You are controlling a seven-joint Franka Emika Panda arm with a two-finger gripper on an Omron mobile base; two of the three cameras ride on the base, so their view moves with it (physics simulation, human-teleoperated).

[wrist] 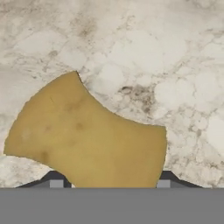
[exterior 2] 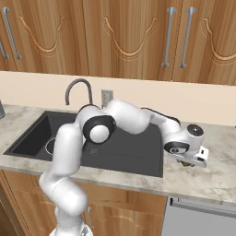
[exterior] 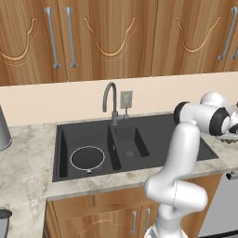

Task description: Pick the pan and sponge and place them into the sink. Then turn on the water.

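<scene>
The dark pan (exterior: 87,158) with its thin light rim lies in the left basin of the black sink (exterior: 158,132). The yellow-tan sponge (wrist: 87,135) rests on the marble counter to the right of the sink. My gripper (wrist: 109,183) hangs low over the sponge, open, and its two fingertips (wrist: 54,181) stand wide apart on either side of the sponge's near end. From the right base view the hand (exterior 2: 186,159) sits just past the sink's right edge. The grey gooseneck faucet (exterior: 110,100) has no water under its spout.
Wooden wall cabinets (exterior: 116,37) hang above the counter. A wall outlet (exterior: 126,99) sits beside the faucet. A grey cylinder (exterior: 3,130) stands at the far left of the counter. A dishwasher front (exterior: 223,204) is below the counter at the right.
</scene>
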